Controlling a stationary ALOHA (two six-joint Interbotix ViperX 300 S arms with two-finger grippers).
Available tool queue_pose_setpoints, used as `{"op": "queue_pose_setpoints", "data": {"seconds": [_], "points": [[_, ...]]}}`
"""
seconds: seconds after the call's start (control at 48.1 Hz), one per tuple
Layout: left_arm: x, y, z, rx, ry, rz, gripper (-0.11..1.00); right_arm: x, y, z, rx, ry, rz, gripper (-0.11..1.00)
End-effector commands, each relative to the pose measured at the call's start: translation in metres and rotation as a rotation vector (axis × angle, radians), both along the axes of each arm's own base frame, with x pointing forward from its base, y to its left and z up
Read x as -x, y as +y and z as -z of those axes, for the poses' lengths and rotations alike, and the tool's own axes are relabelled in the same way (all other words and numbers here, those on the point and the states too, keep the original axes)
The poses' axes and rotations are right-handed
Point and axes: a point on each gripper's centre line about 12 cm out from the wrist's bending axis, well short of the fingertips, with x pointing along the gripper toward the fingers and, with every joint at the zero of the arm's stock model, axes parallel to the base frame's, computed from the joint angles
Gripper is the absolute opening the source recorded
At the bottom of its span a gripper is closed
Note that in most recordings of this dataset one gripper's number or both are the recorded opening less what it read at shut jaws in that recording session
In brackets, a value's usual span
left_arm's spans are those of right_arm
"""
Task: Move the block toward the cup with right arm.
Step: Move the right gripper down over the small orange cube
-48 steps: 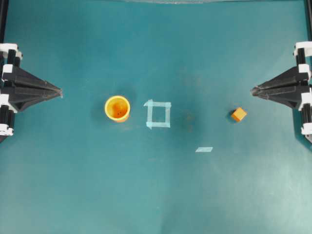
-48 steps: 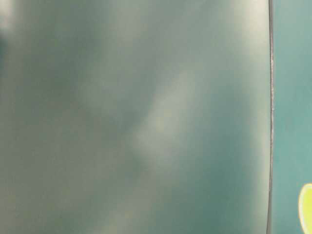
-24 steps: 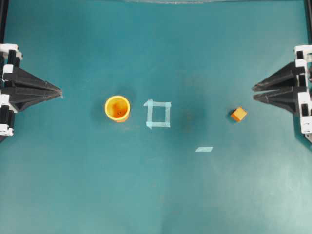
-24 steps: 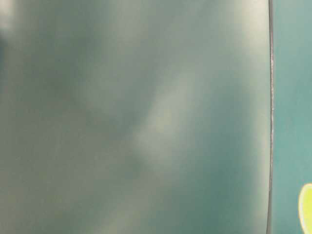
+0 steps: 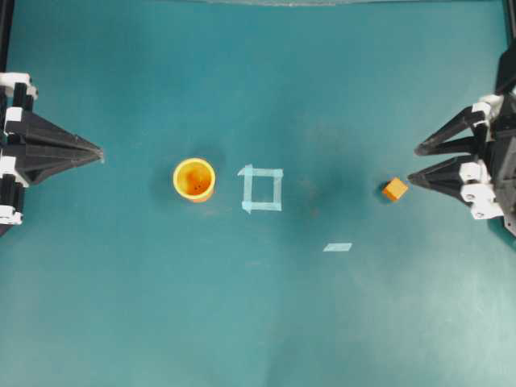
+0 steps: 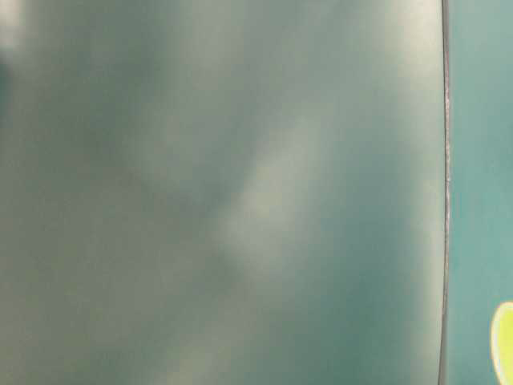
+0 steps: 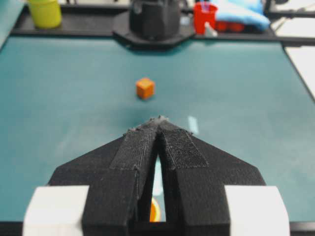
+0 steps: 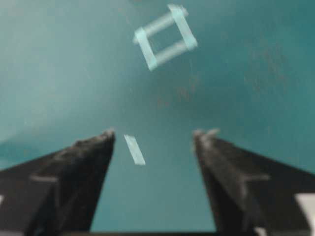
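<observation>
At the right edge of the overhead view, the right gripper (image 5: pixel 414 164) stands with jaws apart, its lower tip just beside the block (image 5: pixel 395 189). Bare teal worktop (image 5: pixel 322 322) runs leftward past a tape strip (image 5: pixel 338 247) and tape square (image 5: pixel 262 189) to the cup (image 5: pixel 194 179). At far left, the left gripper (image 5: pixel 98 151) is closed.
</observation>
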Motion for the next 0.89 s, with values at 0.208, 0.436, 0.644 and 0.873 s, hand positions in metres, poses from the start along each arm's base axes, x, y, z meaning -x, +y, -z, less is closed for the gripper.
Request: {"op": "queue_pose_setpoints", "data": {"seconds": [0.208, 0.436, 0.644, 0.873], "points": [[-0.003, 0.000, -0.009, -0.001, -0.021, 0.002, 0.02, -0.009, -0.002, 0.012, -0.096, 0.163, 0.092, 0.69], [-0.003, 0.000, -0.009, -0.001, -0.017, 0.002, 0.02, -0.011, -0.004, 0.038, -0.154, 0.371, 0.177, 0.69], [-0.003, 0.000, -0.009, 0.000, -0.015, 0.002, 0.02, -0.026, -0.006, 0.055, -0.128, 0.497, 0.191, 0.69], [-0.003, 0.000, -0.009, 0.000, -0.015, 0.002, 0.02, -0.048, -0.008, 0.067, -0.113, 0.518, 0.186, 0.69]]}}
